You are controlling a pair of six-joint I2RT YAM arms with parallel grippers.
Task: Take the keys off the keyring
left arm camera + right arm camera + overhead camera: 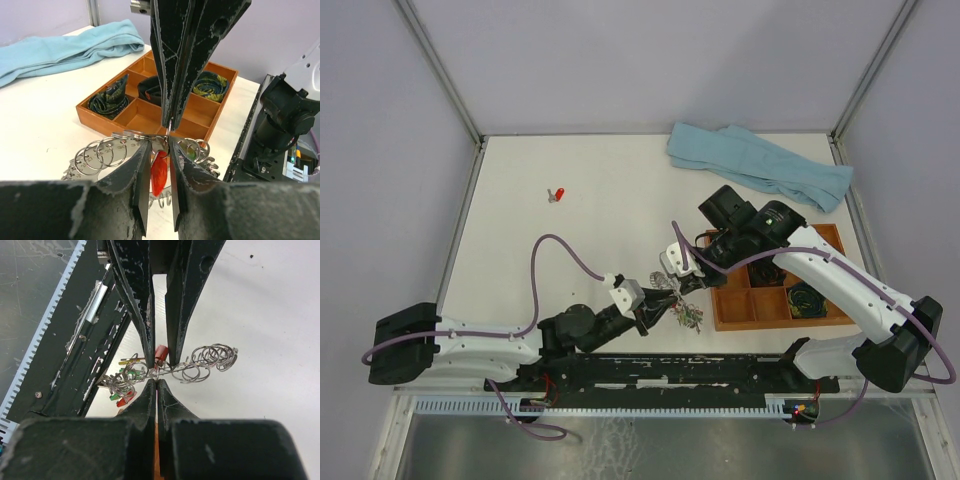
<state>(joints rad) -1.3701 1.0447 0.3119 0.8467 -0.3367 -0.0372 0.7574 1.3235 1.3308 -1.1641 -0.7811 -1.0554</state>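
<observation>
keyring [678, 306] up off the worktop [520, 260], near the front edge, just left of the wooden tray [90, 114]. right claw [156, 380] clenched tight on the ring's wire. left claw [160, 145] still part open at a red key [159, 172] on it. more keys [124, 395], green and red, bunched on the ring. loose red key [559, 194] lying toward the far left corner.
</observation>
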